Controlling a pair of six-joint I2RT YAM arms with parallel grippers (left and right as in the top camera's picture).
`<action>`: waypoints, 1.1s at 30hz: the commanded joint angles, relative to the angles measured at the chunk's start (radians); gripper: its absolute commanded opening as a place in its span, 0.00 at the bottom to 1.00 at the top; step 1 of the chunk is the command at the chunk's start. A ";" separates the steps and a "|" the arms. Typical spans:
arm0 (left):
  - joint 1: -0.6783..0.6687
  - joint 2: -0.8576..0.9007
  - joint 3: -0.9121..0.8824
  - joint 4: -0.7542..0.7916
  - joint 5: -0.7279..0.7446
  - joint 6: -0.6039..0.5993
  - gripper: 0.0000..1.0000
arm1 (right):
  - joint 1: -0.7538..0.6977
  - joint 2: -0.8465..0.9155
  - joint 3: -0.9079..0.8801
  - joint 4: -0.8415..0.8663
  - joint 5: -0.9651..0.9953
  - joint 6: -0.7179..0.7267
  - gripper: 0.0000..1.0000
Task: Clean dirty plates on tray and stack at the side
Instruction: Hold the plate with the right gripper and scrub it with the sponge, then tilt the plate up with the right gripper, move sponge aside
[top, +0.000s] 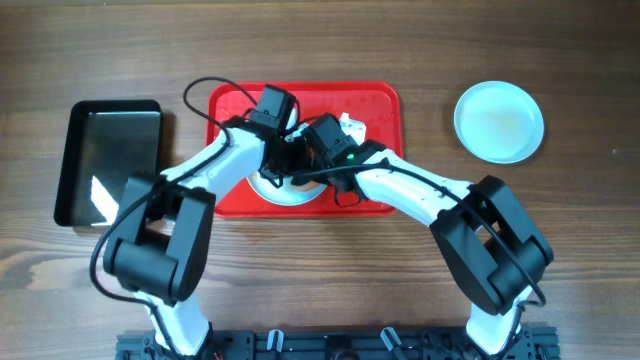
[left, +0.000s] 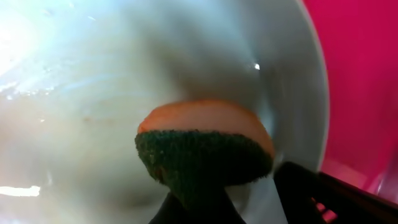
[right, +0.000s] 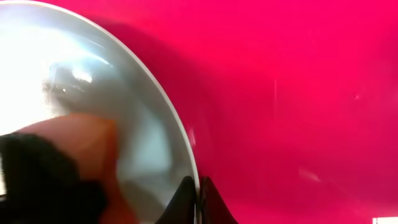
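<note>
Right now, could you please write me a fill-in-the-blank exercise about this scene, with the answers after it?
1. The left gripper holds a ___ against the plate.
2. This plate lies on the ___ tray.
3. The right gripper pinches the plate's ___.
4. A second plate lies on the ___, right of the tray.
Answers: sponge; red; rim; table.

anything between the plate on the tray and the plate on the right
Yes: my right arm, a small white item on the tray, the low rim of the tray and bare table lie between the tray plate and the right plate.
</note>
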 joint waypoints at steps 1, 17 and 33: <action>0.005 0.042 0.012 -0.030 -0.119 -0.010 0.04 | -0.006 0.015 -0.014 -0.011 0.022 0.005 0.04; 0.179 -0.030 0.039 -0.254 -0.655 -0.010 0.04 | -0.006 0.015 -0.014 -0.010 0.023 0.009 0.04; 0.178 -0.249 0.017 -0.313 -0.227 -0.009 0.04 | -0.036 -0.021 0.238 -0.290 0.267 -0.212 0.04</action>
